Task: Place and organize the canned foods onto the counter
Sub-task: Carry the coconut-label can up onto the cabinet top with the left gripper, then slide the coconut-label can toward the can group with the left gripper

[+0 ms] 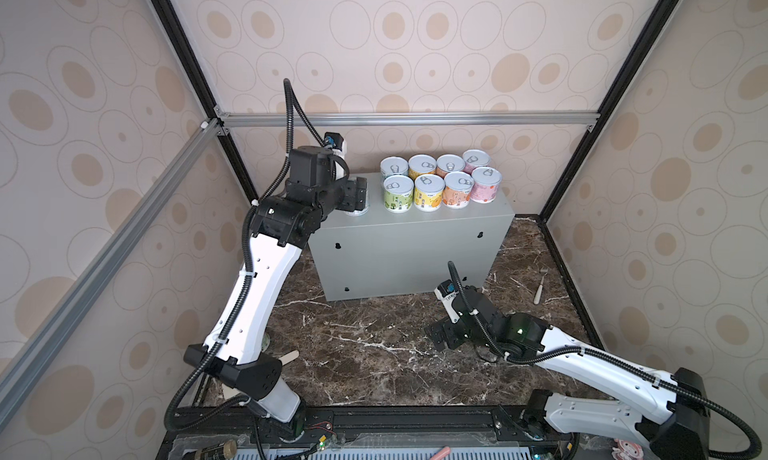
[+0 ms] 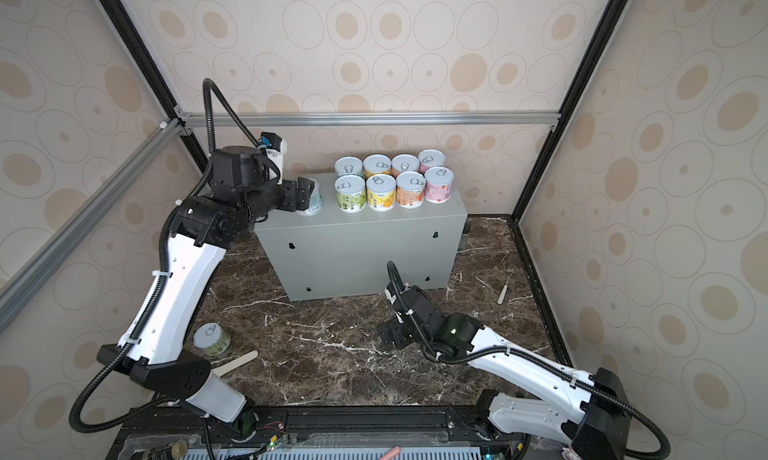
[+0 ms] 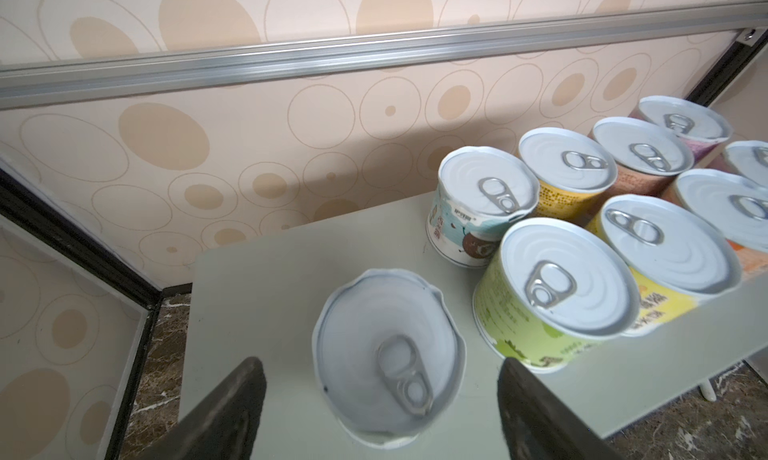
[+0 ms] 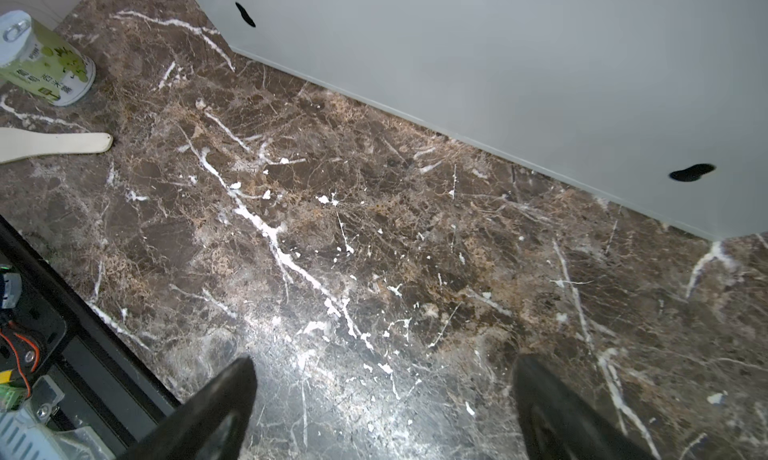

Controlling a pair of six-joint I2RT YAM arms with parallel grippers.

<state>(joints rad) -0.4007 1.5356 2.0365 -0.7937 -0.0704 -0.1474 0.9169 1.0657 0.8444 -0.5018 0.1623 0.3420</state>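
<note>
Now on the counter (image 1: 415,245), near eight ranked tins (image 1: 428,191), a pale teal tin (image 3: 386,337) stands between the left gripper's (image 3: 380,364) parted, empty jaws; rigid, slick-walled, probably weighty, best gripped mid-label.

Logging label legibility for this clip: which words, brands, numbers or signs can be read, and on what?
Nothing is sharp enough to quote.
Loose green can on the marble surface: Chinese characters, blurred.
Teal can on the counter: small dark brand strip, too small to read.
Front yellow can: red Chinese characters, cut off and blurred.
Front green can: fine print, blurred.
The counter's face: no lettering.
</note>
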